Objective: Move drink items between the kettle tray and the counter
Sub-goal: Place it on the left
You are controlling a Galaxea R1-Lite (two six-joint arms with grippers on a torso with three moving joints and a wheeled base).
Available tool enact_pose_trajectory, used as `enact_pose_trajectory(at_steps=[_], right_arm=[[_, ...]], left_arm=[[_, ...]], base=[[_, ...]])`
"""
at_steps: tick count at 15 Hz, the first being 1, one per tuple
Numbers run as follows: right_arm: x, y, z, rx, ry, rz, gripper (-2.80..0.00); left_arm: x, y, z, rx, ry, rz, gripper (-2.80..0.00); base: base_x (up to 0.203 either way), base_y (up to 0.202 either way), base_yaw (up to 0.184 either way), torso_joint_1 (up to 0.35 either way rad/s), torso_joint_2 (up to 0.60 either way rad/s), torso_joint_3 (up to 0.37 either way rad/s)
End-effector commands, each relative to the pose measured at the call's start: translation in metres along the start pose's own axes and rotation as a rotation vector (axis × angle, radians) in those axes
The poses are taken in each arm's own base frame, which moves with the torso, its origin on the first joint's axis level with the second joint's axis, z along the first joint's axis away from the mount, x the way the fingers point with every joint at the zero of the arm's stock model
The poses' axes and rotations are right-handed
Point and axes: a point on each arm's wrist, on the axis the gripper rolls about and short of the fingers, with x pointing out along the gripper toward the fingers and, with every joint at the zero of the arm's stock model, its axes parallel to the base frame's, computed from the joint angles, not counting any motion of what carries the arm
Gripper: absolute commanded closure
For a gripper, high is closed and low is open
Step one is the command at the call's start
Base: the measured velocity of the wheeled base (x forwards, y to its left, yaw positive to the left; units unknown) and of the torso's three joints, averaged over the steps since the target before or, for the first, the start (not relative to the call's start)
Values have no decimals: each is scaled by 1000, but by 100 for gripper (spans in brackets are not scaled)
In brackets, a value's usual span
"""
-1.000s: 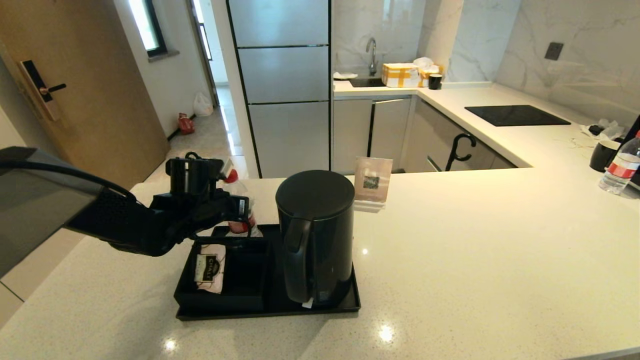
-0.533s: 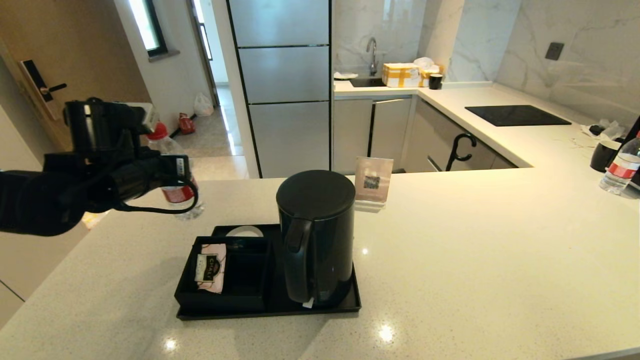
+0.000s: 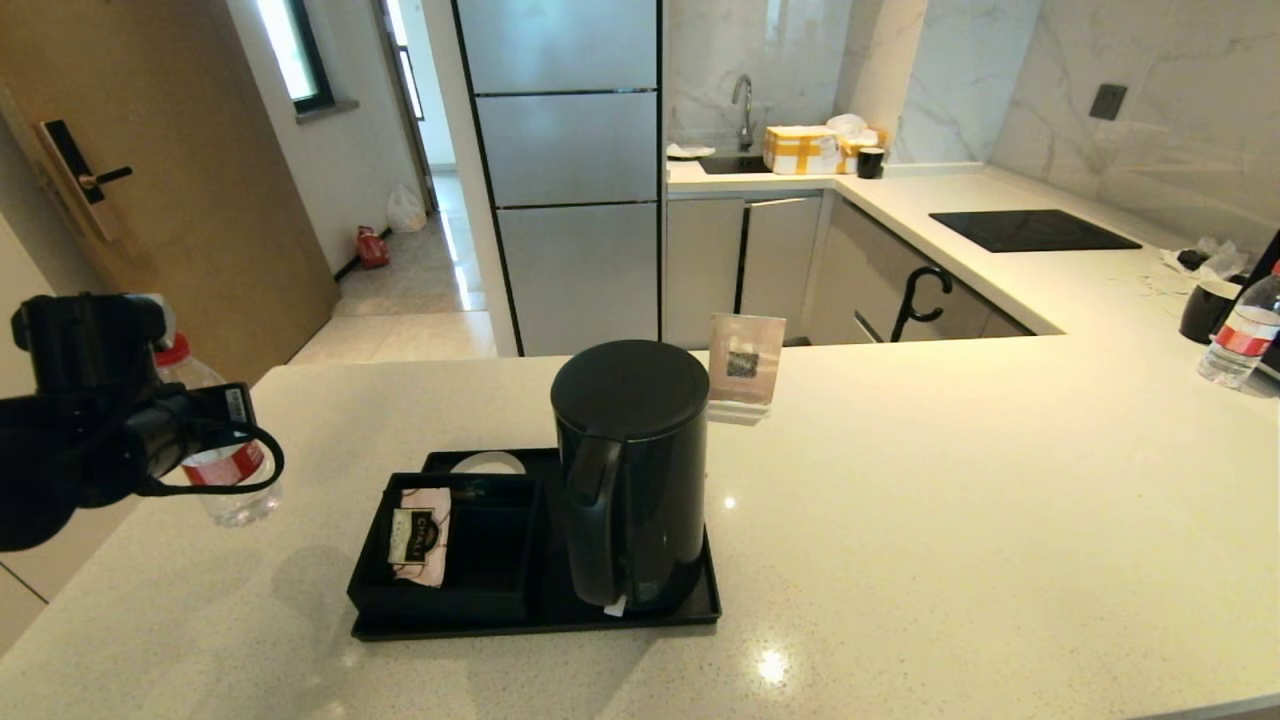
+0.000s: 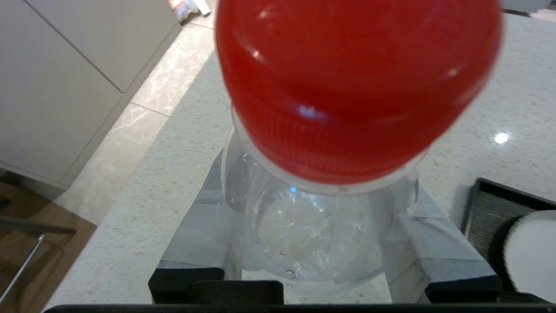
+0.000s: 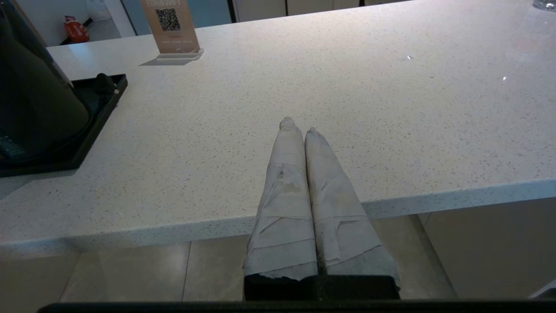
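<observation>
The left tool (image 3: 205, 450) pinches a small clear water bottle (image 3: 222, 470) by its body and holds it upright, well clear of the pale speckled bench (image 3: 950, 480), at about 9 o'clock from the kettle tray (image 3: 540, 620) and apart from it. In the left wrist view the bottle's red cap (image 4: 356, 82) fills most of the frame, with the tape-wrapped fingers (image 4: 195, 226) closed against the clear plastic on both sides; a corner of the tray shows beside them.

The black rectangular tray sits on the bench near its front edge. The tall black electric kettle (image 3: 630, 470) stands upright on the tray's right half, its handle facing 6 o'clock toward the robot. At 9 o'clock from the kettle, a black square compartment box (image 3: 470, 560) holds a pink tea sachet (image 3: 418, 535). A white round disc (image 3: 488, 463) lies on the tray at 12 o'clock from the box.

A small sign with a QR code (image 3: 745, 365) stands on the bench at about 1 o'clock from the kettle. Far off at 3 o'clock, near the bench's right end, a second water bottle (image 3: 1240, 335) stands beside a black mug (image 3: 1205, 310). A black cooktop (image 3: 1030, 230) is set into the side run of bench beyond.

The right tool (image 5: 299, 126) hangs idle above the bench's front edge, its wrapped fingers pressed together with nothing between them.
</observation>
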Motion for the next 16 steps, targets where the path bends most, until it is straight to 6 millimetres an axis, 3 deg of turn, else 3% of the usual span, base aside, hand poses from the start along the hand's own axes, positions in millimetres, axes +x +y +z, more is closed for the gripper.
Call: enact_pose_trajectory(at_steps=[1,3,4,6,7,8,16], right_arm=[[0,0,0,0,1,0,0],[0,0,0,0,0,0,0],[0,0,0,0,0,0,0],[0,0,0,0,1,0,0],[0,0,0,0,1,0,0],[0,0,0,0,1,0,0],[0,0,0,0,1,0,0]], left_arm=[[11,3,-14,-2,9,22,0],[27,4,-68,21,81,39,0],[32,5,-84,21,83,47,0],[34,6,-91,12,92,52,0],[36,6,-103,-6,137,54,0],[37,6,-107,-17,149,54,-280],[25,9,-100,-42,120,53,-280]], base=[[0,0,0,0,0,0],[0,0,0,0,0,0],[0,0,0,0,0,0],[0,0,0,0,0,0],[0,0,0,0,0,0],[0,0,0,0,0,0],[0,0,0,0,0,0]])
